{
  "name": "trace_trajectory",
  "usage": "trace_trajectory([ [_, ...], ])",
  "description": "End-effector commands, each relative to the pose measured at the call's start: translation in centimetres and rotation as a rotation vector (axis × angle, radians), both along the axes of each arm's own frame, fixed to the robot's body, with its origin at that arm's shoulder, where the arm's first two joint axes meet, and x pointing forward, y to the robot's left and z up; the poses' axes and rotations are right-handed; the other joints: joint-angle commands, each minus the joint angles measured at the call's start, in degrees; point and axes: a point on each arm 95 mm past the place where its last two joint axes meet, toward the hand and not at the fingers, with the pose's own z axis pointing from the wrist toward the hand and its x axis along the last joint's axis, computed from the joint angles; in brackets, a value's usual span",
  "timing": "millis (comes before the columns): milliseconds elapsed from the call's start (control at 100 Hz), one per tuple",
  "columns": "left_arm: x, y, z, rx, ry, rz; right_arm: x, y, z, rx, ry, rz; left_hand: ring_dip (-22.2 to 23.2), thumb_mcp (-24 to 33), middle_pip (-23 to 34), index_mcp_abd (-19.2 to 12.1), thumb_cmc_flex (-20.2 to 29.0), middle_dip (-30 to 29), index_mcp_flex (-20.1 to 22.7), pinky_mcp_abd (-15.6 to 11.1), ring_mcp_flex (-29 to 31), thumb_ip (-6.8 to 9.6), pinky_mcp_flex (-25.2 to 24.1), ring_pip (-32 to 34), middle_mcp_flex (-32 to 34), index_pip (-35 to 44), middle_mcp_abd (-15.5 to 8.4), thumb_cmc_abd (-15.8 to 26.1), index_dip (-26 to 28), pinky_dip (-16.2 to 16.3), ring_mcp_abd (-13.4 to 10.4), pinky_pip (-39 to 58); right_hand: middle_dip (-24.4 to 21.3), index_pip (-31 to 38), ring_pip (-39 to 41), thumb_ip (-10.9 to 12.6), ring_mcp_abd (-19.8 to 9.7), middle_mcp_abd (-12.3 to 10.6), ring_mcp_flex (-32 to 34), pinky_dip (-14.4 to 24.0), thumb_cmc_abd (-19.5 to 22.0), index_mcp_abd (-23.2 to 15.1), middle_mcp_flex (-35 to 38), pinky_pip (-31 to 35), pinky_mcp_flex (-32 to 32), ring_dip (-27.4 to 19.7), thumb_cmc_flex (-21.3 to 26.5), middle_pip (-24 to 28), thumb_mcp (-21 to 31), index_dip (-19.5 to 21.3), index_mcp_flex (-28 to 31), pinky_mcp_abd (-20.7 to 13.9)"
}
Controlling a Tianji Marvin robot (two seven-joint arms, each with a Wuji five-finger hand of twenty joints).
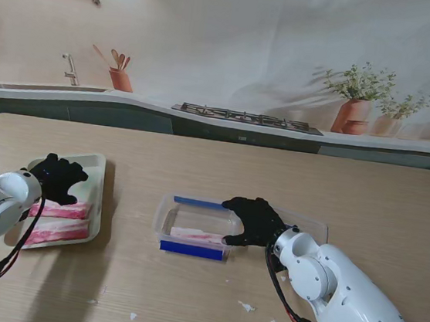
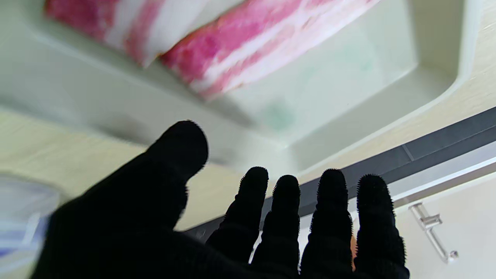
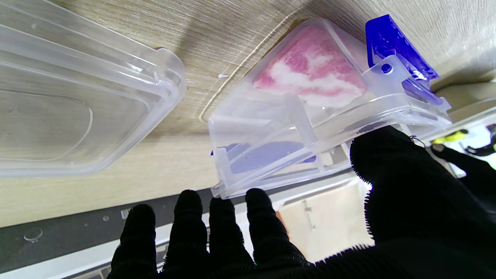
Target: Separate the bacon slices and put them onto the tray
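Clear box (image 1: 195, 229) holds 1 bacon slice (image 1: 197, 235); your right hand (image 1: 255, 221) rests splayed on its rim, gripping nothing. Left hand (image 1: 58, 178) hovers released over tray (image 1: 99, 165) with 2 slices (image 1: 59, 221). Risk: box skids on bench (image 1: 275, 176) when you dig in.

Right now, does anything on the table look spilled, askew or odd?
Yes: small white scraps lie scattered on the wooden table, nearer to me than the clear plastic container with blue clips. Its clear lid lies loose beside it. I can't tell what the scraps are.
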Motion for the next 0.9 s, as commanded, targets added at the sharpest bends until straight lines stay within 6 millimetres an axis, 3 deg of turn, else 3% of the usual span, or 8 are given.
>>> trace_trajectory([
  [0,-0.1,-1.7,1.3,-0.031,-0.027,-0.053,-0.4,0.5,-0.7,-0.003,0.027,0.014,-0.57,-0.51,0.08,1.2,-2.78,-0.5,-1.51,0.13,-1.54,2.12,0.68,-0.46,-1.58,-0.82,1.26,1.33,-0.61,-0.48,0.74,-0.01,0.4,0.23,0.02,-0.19,-1.45,-2.15,-1.54,1.19,0.23,0.21,1.24,-0.17,-0.31,0.17,-0.22,0.92,-0.06,0.4,-0.68,0.27],
  [350,-1.3,-9.3,5.9,-0.346,-0.083,-0.215,-0.4,0.4,-0.7,0.002,0.026,0.016,0.84,-3.0,3.09,1.44,-4.12,0.74,3.37,1.22,3.47,2.87,5.6,3.03,5.03,1.2,1.58,0.96,0.08,1.61,1.5,3.92,0.39,0.2,0.05,-0.18,-1.44,-2.22,-1.55,1.19,0.21,0.25,1.23,-0.18,-0.33,0.18,-0.22,0.9,-0.04,0.41,-0.65,0.28],
  [500,-1.8,-13.1,7.1,-0.463,-0.022,-0.253,-0.4,0.4,-0.6,0.004,0.025,0.017,1.49,-4.6,3.77,1.79,-3.98,1.21,5.72,3.37,6.63,2.95,9.64,4.04,8.22,2.66,2.31,0.73,0.85,2.29,2.33,5.13,0.4,0.18,0.04,-0.18,-1.44,-2.22,-1.57,1.19,0.19,0.23,1.23,-0.18,-0.32,0.18,-0.23,0.91,-0.08,0.41,-0.66,0.27],
  [760,-2.1,-19.1,6.8,-0.679,0.129,-0.228,-0.4,0.4,-0.6,0.01,0.022,0.015,2.25,-8.79,3.98,2.21,-2.22,2.15,12.43,10.94,13.21,3.38,17.23,4.99,15.49,2.95,4.34,2.28,1.15,1.59,5.13,3.12,0.4,0.15,0.01,-0.17,-1.44,-2.16,-1.56,1.18,0.18,0.3,1.19,-0.19,-0.34,0.17,-0.2,0.9,-0.08,0.42,-0.65,0.27],
  [890,-2.2,-21.7,5.8,-0.785,0.222,-0.189,-0.4,0.4,-0.6,0.013,0.022,0.013,1.6,-14.17,2.33,2.09,-1.36,1.66,14.65,11.55,13.49,3.58,15.98,3.27,17.37,1.35,5.48,5.93,0.43,0.66,7.01,0.8,0.4,0.14,0.03,-0.17,-1.46,-2.18,-1.55,1.19,0.14,0.31,1.22,-0.19,-0.34,0.18,-0.17,0.91,-0.08,0.42,-0.63,0.26],
])
